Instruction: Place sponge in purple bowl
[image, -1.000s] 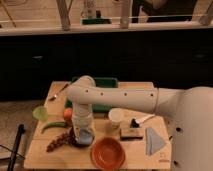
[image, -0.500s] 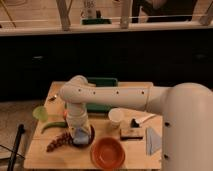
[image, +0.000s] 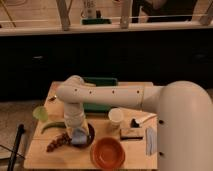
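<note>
reaching down from the white arm (image: 107, 95), the gripper (image: 76, 131) is low over the purple bowl (image: 89, 136), at the near left part of the wooden table (image: 132, 89). whether it grips or is open, i cannot tell from where i stand. the sponge (image: 78, 138), a small light-blue pad, is right at the gripper, touching it, and it looks to be above the purple bowl, close to its left rim. only the right part of the bowl shows, the wrist covers the rest.

just near and right of the purple bowl stands an orange bowl (image: 107, 153), bright and a bit larger. a white cup (image: 115, 117) stands right of the arm's wrist, toward the middle of the table. a brown-and-black brush (image: 131, 132) lies right of the cup, and a light-blue folded cloth (image: 150, 141) is near the right edge, partly behind the robot's body. a green tray (image: 100, 82) lies on the far side, partly hidden by the arm. at the left there is a small green cup (image: 40, 113), a green long thing (image: 51, 126) and a dark bunch (image: 56, 144) near the table's edge.
</note>
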